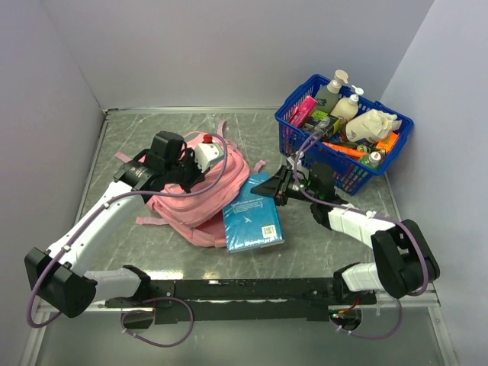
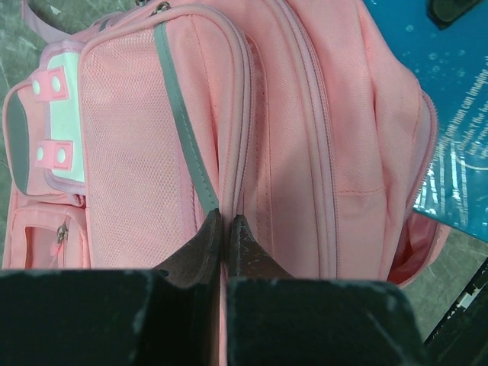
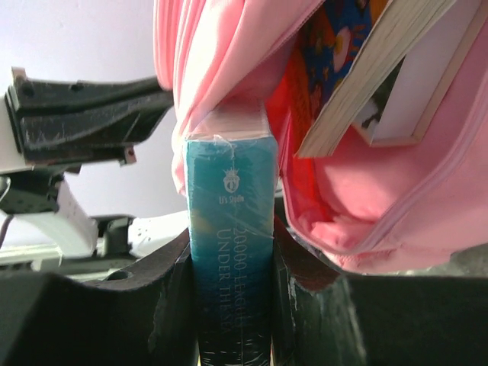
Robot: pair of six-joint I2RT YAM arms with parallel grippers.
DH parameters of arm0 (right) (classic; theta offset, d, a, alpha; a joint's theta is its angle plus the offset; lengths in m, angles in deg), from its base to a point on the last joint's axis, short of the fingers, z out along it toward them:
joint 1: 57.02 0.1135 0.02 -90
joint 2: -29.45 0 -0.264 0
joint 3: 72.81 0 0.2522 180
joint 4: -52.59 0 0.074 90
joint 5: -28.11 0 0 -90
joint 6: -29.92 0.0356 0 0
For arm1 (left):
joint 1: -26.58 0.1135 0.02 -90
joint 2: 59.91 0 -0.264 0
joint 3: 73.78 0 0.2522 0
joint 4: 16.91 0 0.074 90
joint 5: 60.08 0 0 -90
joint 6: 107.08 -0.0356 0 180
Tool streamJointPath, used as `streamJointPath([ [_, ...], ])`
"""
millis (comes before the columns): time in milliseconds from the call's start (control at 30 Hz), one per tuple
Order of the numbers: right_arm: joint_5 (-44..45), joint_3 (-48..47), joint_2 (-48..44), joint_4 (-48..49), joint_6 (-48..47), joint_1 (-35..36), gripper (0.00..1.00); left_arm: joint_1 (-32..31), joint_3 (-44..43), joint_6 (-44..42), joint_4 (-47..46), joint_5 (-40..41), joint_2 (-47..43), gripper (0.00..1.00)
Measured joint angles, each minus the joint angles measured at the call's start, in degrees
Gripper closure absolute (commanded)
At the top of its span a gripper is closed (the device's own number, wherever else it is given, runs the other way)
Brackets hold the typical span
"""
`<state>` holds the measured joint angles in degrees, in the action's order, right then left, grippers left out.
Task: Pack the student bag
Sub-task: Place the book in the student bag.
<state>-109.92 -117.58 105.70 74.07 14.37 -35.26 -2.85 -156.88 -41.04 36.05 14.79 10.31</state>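
Right claw (image 3: 231, 252) clamps a teal book (image 3: 229, 206) against the student bag (image 1: 191, 204), another book (image 3: 366, 84) inside; left claw (image 2: 225, 221) pinches its fabric; blue basket (image 1: 352, 177) at two o'clock

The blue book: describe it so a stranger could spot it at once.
Find the big pink backpack. The book sticks out from its right side, held by the right pincer. It is the only flat teal thing there.
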Motion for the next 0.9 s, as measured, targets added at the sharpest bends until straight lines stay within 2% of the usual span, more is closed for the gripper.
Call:
streamJointPath([
  [167, 5.95, -1.4, 1.92, 0.33, -1.07, 1.11, 1.0, 0.09, -0.74, -0.26, 0.09, -0.07, 0.02, 0.99],
  [300, 15.28, -2.84, 6.93, 1.05, -2.05, 3.32, 1.0, 0.15, -3.06, 0.26, 1.81, -1.42, 0.44, 0.99],
  [600, 34.03, -2.69, 15.12, 10.99, 2.84, 8.2, 1.0, 0.26, -5.05, 1.03, 4.96, -3.65, 1.79, 0.99],
  [633, 37.92, -4.0, 16.13, 10.97, 3.8, 9.79, 1.0, 0.26, -5.05, 1.03, 4.96, -3.87, 1.79, 0.99],
  [667, 38.1, -4.04, 16.15, 10.97, 3.82, 9.86, 1.0, 0.26, -5.05, 1.03, 4.96, -3.87, 1.79, 0.99],
  [733, 42.51, -8.15, 16.28, 4.02, 3.82, 12.13, 0.98, 0.26, -5.05, 1.22, 4.9, -4.11, 1.79, 0.99],
  [767, 44.94, -11.8, 16.87, 0.11, 3.43, 13.6, 0.63, 0.28, -5.05, 1.22, 4.96, -4.11, 1.84, 0.99],
  [800, 47.28, -15.52, 17.66, -3.56, 2.64, 15.26, 0.48, 0.39, -5.18, 1.22, 4.92, -4.07, 1.86, 0.99],
  [833, 49.42, -18.78, 18.62, -6.73, 1.79, 16.68, 0.38, 0.59, -5.57, 1.29, 4.96, -4.02, 1.95, 0.99],
  [867, 50.86, -21.2, 19.63, -8.87, 1.11, 17.84, 0.18, 0.81, -5.92, 1.38, 4.96, -4.02, 1.95, 0.99],
  [900, 51.41, -22.45, 20.28, -9.79, 0.96, 18.49, 0.06, 0.94, -6.21, 1.46, 4.92, -4.0, 1.95, 0.99],
])
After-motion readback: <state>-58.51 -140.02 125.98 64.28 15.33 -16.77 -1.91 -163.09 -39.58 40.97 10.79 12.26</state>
